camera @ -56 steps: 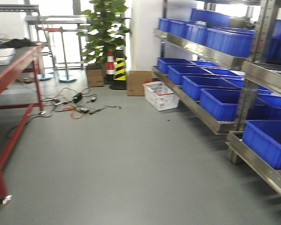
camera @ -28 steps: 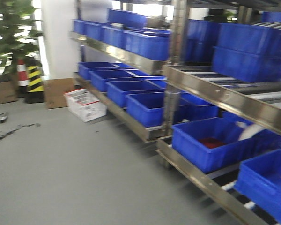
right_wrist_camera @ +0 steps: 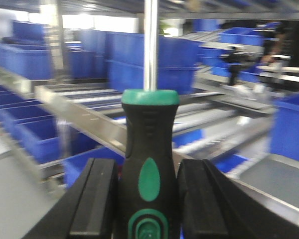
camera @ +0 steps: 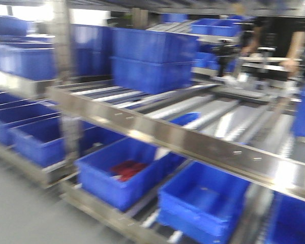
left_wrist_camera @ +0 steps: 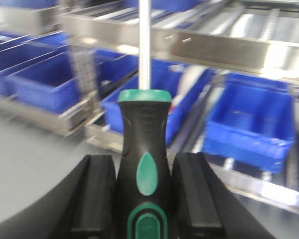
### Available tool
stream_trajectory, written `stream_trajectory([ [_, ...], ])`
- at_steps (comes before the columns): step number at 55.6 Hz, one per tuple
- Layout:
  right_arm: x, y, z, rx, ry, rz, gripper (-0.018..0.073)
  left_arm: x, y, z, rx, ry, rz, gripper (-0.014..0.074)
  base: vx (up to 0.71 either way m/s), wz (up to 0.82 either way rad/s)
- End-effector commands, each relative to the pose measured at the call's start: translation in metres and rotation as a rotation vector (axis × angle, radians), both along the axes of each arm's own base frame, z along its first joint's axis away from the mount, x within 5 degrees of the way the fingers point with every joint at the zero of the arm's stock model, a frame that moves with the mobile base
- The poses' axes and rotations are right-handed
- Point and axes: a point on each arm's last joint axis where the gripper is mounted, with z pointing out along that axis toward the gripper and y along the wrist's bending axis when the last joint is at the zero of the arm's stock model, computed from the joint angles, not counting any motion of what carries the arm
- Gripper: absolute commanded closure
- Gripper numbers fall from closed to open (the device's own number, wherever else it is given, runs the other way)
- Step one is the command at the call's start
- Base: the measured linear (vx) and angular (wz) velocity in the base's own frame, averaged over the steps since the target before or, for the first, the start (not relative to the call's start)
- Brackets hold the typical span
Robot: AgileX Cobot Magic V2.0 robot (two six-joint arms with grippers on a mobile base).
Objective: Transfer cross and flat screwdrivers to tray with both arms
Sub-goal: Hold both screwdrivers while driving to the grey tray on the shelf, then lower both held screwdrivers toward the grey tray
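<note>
The main risk is the long steel shafts. Each one sticks straight out ahead of its tool, past the top edge of the wrist view, so I cannot see the tips or tell which is the cross and which the flat. The steel rack [camera: 193, 142] and its blue bins [camera: 117, 173] fill the space ahead of both tools. All three views are smeared, which I take to mean the base is moving. A swing too close to the rail could knock a shaft against it and twist the handle in my grip. A jolt could also do this, since each tool holds only the lower part of its handle and the banded top stands free beyond the fingers.

My left tool [left_wrist_camera: 145, 191] is clamped on the left screwdriver [left_wrist_camera: 143, 139]. Both fingers [left_wrist_camera: 97, 196] press flat against the sides of the black handle, with no gap that I can see. My right tool [right_wrist_camera: 149, 196] holds the right screwdriver [right_wrist_camera: 149, 142] the same way, upright between its fingers [right_wrist_camera: 199, 199] and centred. Neither screwdriver touches anything but the tool carrying it.

The tray is only partly in view, on the rack at the right, so I cannot judge exactly where it lies from either tool.
</note>
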Motion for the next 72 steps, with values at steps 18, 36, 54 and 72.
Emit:
stream_trajectory([
  [18, -0.0026, -0.0013, 0.0176, 0.014, -0.123, -0.012, 0.0559, -0.0007, -0.0004, 0.0186, -0.034, -0.125, 0.002, 0.0596, 0.25, -0.88],
  [36, -0.0026, -0.0013, 0.0176, 0.014, -0.123, -0.012, 0.0559, -0.0007, -0.0004, 0.0186, -0.034, -0.125, 0.002, 0.0596, 0.24, -0.70],
  [54, -0.0026, -0.0013, 0.0176, 0.014, -0.123, -0.012, 0.0559, -0.0007, -0.0004, 0.0186, -0.034, -0.125, 0.002, 0.0596, 0.30, -0.26],
  [72, -0.0026, -0.0013, 0.0176, 0.014, -0.123, -0.012, 0.0559, 0.0002, -0.0005, 0.0181, -0.034, -0.122, 0.002, 0.0596, 0.22, -0.06],
])
